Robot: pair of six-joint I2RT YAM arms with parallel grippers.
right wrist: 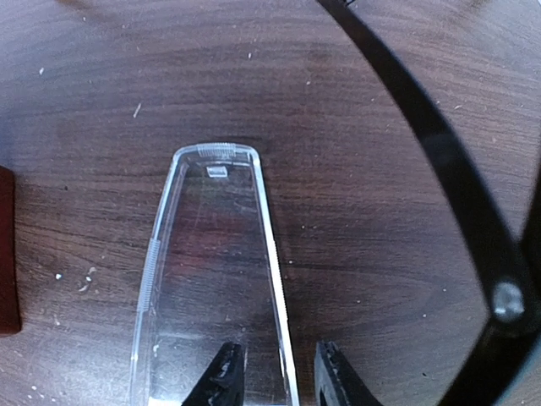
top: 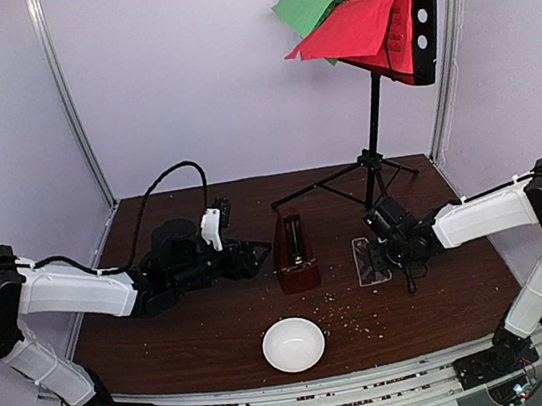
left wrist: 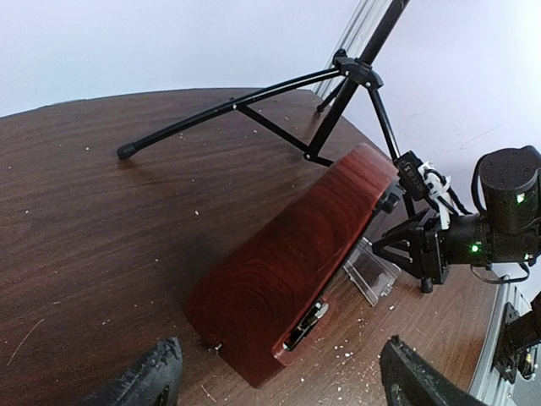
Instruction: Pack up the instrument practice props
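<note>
Two fingers of the right hand (right wrist: 279, 372) stand a little apart, one each side of the long edge of the clear plastic wedge cover (right wrist: 211, 279), lying flat on the brown bench (top: 168, 329) beside the dark red pyramid metronome (top: 295, 255), pointing straight away from that hand.

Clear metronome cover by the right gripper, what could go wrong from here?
The right gripper straddles just one thin side wall of the clear cover, which lies flat on the table. The slick plastic might slip or twist out on lifting. The music stand leg runs close beside that gripper, so a bump could shake loose the draped red sheet and green sheet.
</note>
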